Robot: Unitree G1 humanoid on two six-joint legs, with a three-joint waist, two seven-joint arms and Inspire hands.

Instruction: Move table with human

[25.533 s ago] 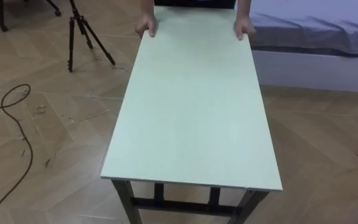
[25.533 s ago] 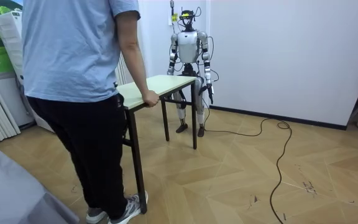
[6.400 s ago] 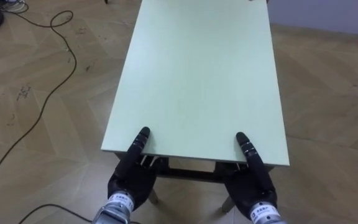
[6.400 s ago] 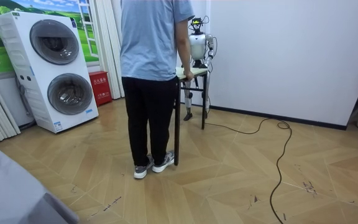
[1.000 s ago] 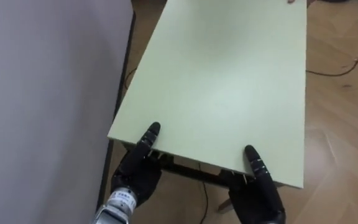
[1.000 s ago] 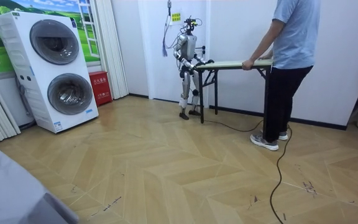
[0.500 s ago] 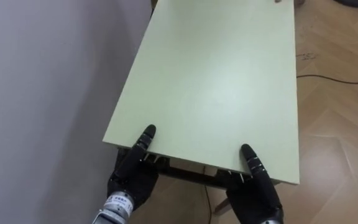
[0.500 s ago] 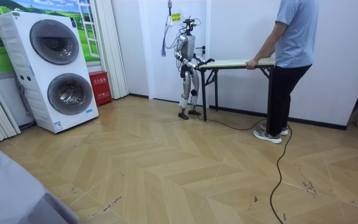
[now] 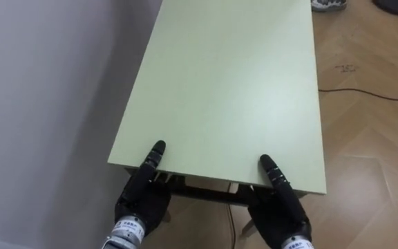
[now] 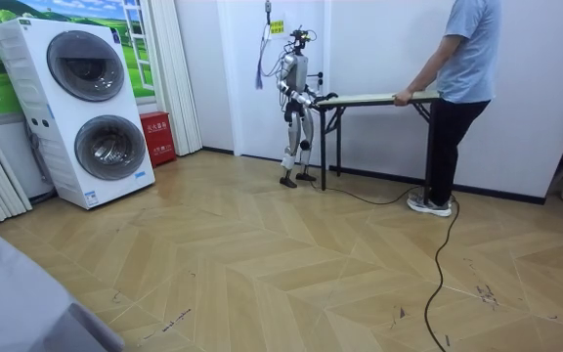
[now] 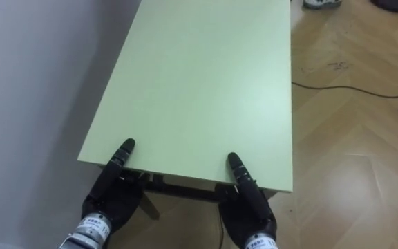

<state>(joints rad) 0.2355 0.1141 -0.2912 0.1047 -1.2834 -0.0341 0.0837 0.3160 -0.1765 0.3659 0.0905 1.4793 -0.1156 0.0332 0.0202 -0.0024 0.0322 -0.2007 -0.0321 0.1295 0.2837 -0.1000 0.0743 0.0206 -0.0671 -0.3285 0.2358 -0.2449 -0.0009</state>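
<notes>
1. At the near short edge of the table [image 9: 226, 90], the left hand [image 9: 142, 197] and the right hand [image 9: 276, 207] sit well apart, one toward each corner. Each lays a thumb flat on the pale green top.
2. Both palms sit below that edge with the rest of each hand tucked under it, so I cannot tell how firmly either one clamps.
3. Over in the room view, the person [image 10: 462, 68] holds the far short end. The table hangs level between person and robot, along the white wall [image 9: 40, 104].
4. Handling call: a stiff flat board on a dark frame, likely moderately heavy and smooth on top. A thumb alone could slide, so the lift should come from beneath the edge. The wide, corner-side hold looks right for stopping any twist.
5. Room to move: on the left, the long edge runs just beside the wall, with almost nothing to spare there.
6. Open wooden floor [image 9: 372, 173] lies to the right. A dark cable [image 9: 372, 93] snakes across it far right, near the person's shoe [image 9: 329, 4], a likely trip risk.
</notes>
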